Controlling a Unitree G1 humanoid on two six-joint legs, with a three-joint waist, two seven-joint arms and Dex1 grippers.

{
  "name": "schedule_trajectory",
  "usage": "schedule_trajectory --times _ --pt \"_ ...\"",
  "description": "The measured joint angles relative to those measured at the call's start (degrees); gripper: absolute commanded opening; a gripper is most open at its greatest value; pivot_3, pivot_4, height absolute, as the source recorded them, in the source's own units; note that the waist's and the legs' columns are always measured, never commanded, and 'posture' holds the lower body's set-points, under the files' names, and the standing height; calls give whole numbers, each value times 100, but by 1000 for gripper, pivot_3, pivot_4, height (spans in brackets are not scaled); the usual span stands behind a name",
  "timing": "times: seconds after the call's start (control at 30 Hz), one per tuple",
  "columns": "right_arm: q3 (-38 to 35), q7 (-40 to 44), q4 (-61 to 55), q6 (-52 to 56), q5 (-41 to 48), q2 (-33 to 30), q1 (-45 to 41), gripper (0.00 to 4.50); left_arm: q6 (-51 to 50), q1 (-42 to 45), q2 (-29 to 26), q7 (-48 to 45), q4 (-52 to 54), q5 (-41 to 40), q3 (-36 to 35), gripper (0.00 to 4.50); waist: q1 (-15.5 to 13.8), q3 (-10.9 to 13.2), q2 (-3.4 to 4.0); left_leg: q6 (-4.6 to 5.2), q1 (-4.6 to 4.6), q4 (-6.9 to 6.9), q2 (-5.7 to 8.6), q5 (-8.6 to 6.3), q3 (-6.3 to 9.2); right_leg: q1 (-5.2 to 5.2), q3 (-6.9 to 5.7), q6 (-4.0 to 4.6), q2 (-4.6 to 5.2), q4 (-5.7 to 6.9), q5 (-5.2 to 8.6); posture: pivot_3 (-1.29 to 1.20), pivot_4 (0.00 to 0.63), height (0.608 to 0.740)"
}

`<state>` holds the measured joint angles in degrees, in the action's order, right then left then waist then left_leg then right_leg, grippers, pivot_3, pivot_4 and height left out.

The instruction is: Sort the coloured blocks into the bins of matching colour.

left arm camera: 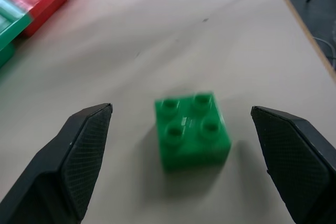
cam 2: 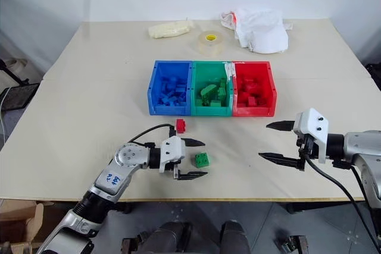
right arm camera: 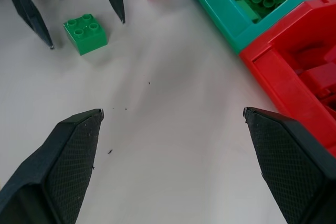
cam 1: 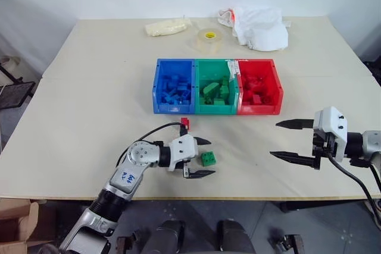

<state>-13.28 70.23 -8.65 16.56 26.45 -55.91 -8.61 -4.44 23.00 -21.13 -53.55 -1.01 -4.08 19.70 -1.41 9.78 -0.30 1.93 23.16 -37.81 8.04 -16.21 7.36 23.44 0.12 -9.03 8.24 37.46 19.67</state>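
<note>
A green block [cam 1: 208, 158] lies on the table near the front edge, just in front of the open fingers of my left gripper [cam 1: 203, 157], not touched by either finger. The left wrist view shows that green block [left arm camera: 191, 129] ahead of and between the two fingertips. A red block [cam 1: 184, 124] sits a little behind the left hand, in front of the bins. The blue bin [cam 1: 174, 86], green bin [cam 1: 215, 86] and red bin [cam 1: 259, 87] stand joined in a row mid-table, each holding several blocks of its own colour. My right gripper [cam 1: 292, 141] hovers open and empty at the right.
A clear tape roll with a yellow core [cam 1: 209, 39], a pale lump [cam 1: 167, 27] and a white cloth bundle [cam 1: 258, 27] lie at the far side of the table. The table's front edge [cam 1: 196, 196] runs close below both grippers.
</note>
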Motion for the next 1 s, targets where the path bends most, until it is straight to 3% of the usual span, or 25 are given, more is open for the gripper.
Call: schedule_trajectory --times 0.27,0.5,0.67,0.87,1.0 --pt "-67 -91 -18 18 6 0 32 4500 -181 5 -11 91 1 96 -4 1500 -8 0 0 0 -1 -1 0 0 -2 0 2 0 -2 1 0 0 150 740" --pt "-68 -178 -17 18 6 0 32 4500 -448 269 379 556 -231 40 -320 1483 -14 3 -5 1 1 -5 1 -1 -2 0 1 -2 -2 1 -1 0 150 740" --pt "-77 -245 -18 18 9 0 35 4500 -446 921 860 979 -330 -118 -685 1483 -22 4 -7 2 2 -10 2 -1 -2 -2 -1 -4 -3 1 -2 0 150 740" --pt "-215 -411 -41 28 81 73 85 4500 101 2421 1213 2104 -1990 19 -1285 1483 -16 9 -16 2 2 -12 2 -1 -8 0 -1 -6 -7 5 -3 0 150 740" --pt "-293 -527 -49 28 146 145 71 4500 691 2953 1260 2398 -3149 166 -1371 2811 -6 12 -21 2 2 -10 2 -1 -10 2 -1 -8 -8 8 -4 0 150 740"
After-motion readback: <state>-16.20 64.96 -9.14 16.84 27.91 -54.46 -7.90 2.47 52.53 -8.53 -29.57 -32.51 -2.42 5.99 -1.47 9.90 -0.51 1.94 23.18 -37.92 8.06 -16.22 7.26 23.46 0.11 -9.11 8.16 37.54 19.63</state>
